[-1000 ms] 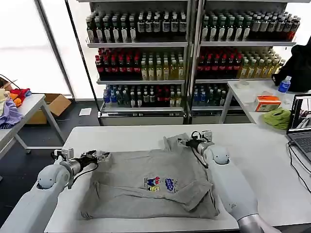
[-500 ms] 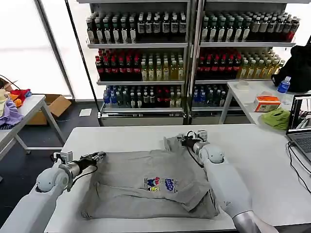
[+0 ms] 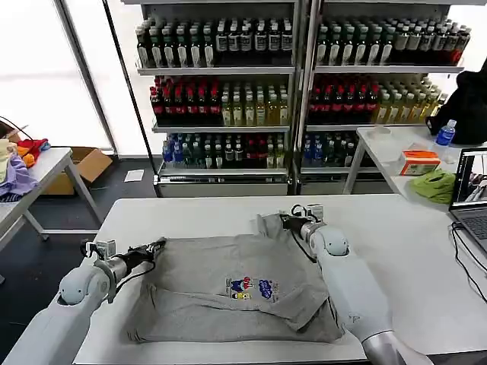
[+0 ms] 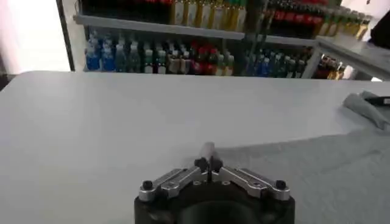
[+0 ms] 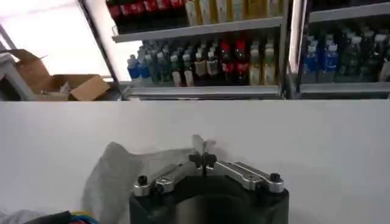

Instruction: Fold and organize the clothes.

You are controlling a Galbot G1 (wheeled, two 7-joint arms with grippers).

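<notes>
A light grey short-sleeved shirt (image 3: 236, 293) lies partly folded on the white table (image 3: 411, 251), its small multicoloured chest print (image 3: 252, 288) facing up. My left gripper (image 3: 156, 245) is at the shirt's left edge, shut on a pinch of the cloth (image 4: 209, 149); the shirt (image 4: 317, 167) spreads away from it. At the shirt's far corner my right gripper (image 3: 283, 220) is shut on a fold of fabric (image 5: 201, 145), and the grey shirt (image 5: 113, 173) bunches beside its jaws.
Shelves of bottles (image 3: 297, 91) stand behind the table. A side table at the right holds a laptop (image 3: 472, 190), a lime-green cloth (image 3: 434, 185) and an orange box (image 3: 418, 161). Coloured garments (image 3: 15, 163) lie on a table at the left, near a cardboard box (image 3: 87, 163).
Both grippers have shifted a little to the left and are now shut on the shirt. The shirt's left edge has stayed where it was.
</notes>
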